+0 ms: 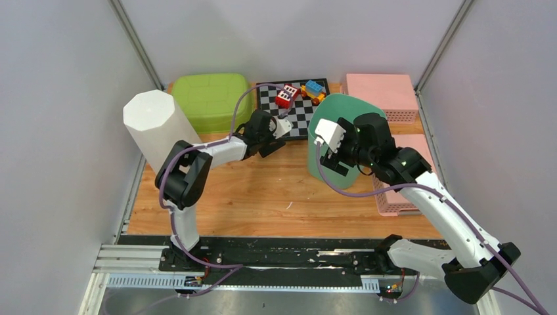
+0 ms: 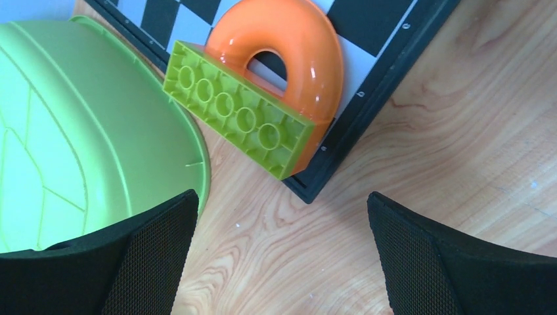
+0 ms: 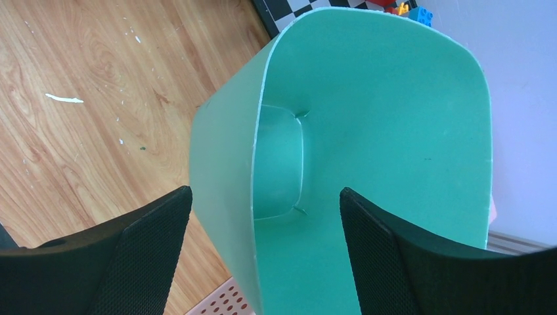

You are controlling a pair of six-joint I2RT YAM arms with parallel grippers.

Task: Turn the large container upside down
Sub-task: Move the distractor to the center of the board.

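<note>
From where I stand, the right gripper (image 3: pixel 264 197) hangs at the mouth of the teal container (image 3: pixel 394 131). Its jaws are apart and sit either side of the wall that faces the bare wood, without pinching it. That looks to me like lining up a grip on the rim so the thing can be tipped over. I take the teal one for the large container meant, since it alone seems to stand mouth up. It sits on the wooden table (image 1: pixel 263 197) right of the middle, just right of the checkerboard (image 1: pixel 295 115) and beside the nearer pink basket (image 1: pixel 387 205). The left gripper (image 2: pixel 281 197) is spread wide and empty, low over the wood by the board's near left corner, probably parked out of the way. Below it an orange arch (image 2: pixel 289 46) touches a lime brick (image 2: pixel 240 121) at the board's edge. I count three containers: the teal one, a lime-green container (image 1: pixel 210 98) at the far left that looks bottom up, and a tall white container (image 1: pixel 154 128) at the left edge, closed end up. There are two pink baskets, the second (image 1: pixel 381 90) at the far right, and one board. On the board's far side lie a red piece (image 1: pixel 284 98), a blue piece (image 1: pixel 314 86) and an orange piece (image 1: pixel 315 98), too small to count with certainty.
</note>
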